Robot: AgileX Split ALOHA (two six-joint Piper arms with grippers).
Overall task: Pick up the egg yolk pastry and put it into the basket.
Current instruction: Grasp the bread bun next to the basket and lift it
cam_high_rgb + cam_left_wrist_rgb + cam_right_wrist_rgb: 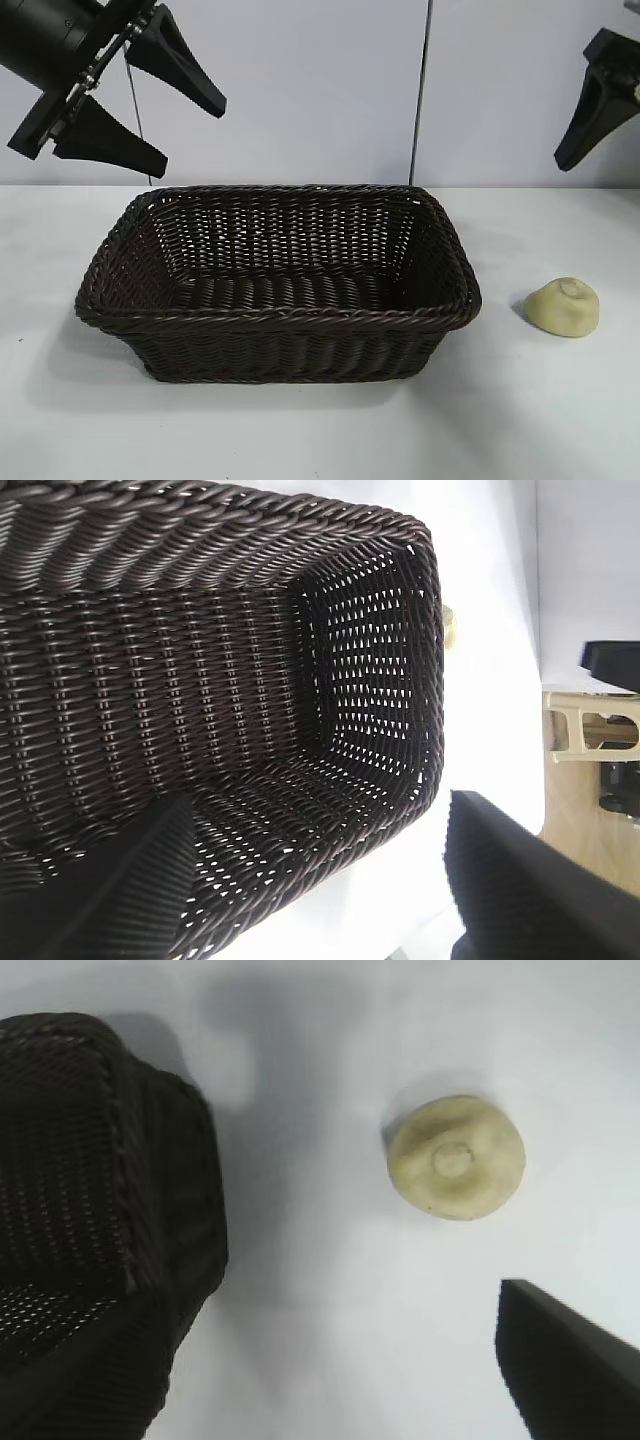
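We see only one finger (590,115) of the right gripper (600,100) — the frame's edge cuts the rest; from the left wrist, the basket (430,680) hides nearly all the pastry (450,625).

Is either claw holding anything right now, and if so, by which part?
Nothing is held. The pastry sits untouched on the table beside the basket. The left claw hangs open above the basket; the right claw is open above the pastry.

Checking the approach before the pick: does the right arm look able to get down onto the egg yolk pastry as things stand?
Probably yes. The egg yolk pastry sits alone on the white table, apart from the basket. The right gripper hangs above it with fingers open, and nothing lies between them.
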